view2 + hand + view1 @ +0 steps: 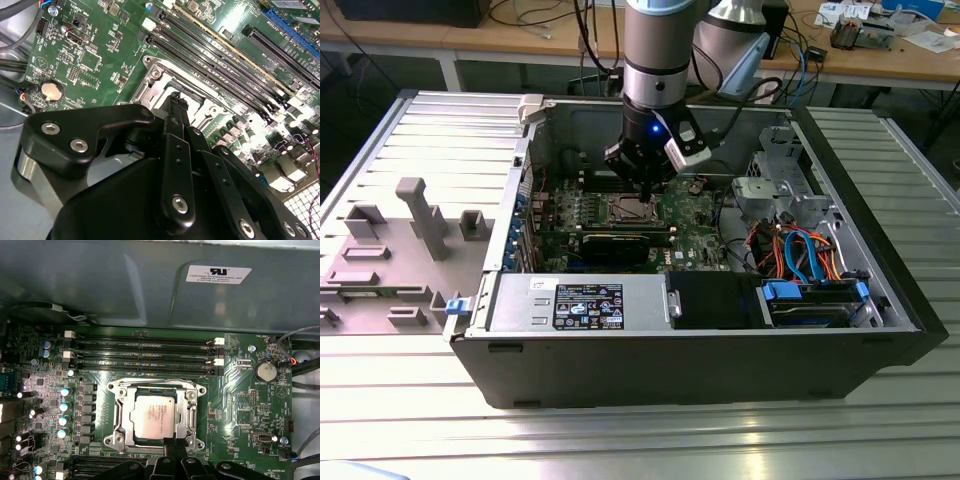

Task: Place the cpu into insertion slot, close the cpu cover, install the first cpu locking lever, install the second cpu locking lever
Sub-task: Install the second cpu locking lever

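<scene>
- The computer case (720, 340) lies on its side on the ribbed metal surface (620, 440), with the open side up, so the arm can come down to the motherboard (235, 405) from above.
- The gripper (642, 186) hangs inside the case, just over the socket area, between the two sets of memory slots (145, 352).
- In the first wrist view, the cpu (153, 416) sits already in the insertion slot (118, 416); its silver-grey top lies flat and square with the metal rim.
- The cpu cover (191, 415) seems to be down around the chip, as its frame lies flat on the sides of the chip and the top shows through the window. I cannot tell if any locking lever is already hooked.
- The fingers (173, 446) are pressed together into one narrow tip and they grasp nothing. The tip is at the edge of the socket frame, on the side next to one set of memory slots; I judge it is kept narrow so it can push on a small part there.
- In the second wrist view, the same closed tip (176, 100) touches or nearly touches the silver frame; which one, I cannot say.
</scene>
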### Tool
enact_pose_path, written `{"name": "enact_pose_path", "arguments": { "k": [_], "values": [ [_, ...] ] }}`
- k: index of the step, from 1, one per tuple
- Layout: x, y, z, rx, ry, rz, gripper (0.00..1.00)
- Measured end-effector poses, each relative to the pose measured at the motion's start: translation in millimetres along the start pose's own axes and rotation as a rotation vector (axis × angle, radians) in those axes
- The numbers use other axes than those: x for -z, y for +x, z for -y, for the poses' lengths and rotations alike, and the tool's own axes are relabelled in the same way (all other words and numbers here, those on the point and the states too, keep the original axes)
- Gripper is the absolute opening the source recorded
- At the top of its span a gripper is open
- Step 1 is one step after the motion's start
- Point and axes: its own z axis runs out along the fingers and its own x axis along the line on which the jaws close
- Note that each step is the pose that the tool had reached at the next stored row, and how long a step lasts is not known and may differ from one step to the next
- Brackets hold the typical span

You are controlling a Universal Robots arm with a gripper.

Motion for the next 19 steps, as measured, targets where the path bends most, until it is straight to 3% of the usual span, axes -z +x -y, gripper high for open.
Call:
{"name": "enact_pose_path", "arguments": {
  "k": [1, 2, 3, 6, 11, 13, 19],
  "values": [
    [-0.5, 0.0, 0.0, 0.0, -0.0001, -0.0034, 0.11],
    [-0.8, 0.1, -0.1, -0.001, -0.0007, -0.0168, 0.11],
    [-0.8, 0.1, 0.1, -0.002, -0.0016, -0.0256, 0.11],
    [-1.3, 1.4, 4.8, -0.002, -0.009, -0.0261, 0.11],
    [-2.3, 7.0, 14.5, -0.002, -0.0371, -0.0251, 0.11],
    [-2.3, 8.5, 18.0, -0.002, -0.0408, -0.025, 0.11],
    [-2.1, 12.3, 25.9, -0.002, -0.0431, -0.0257, 0.11]
  ]
}}
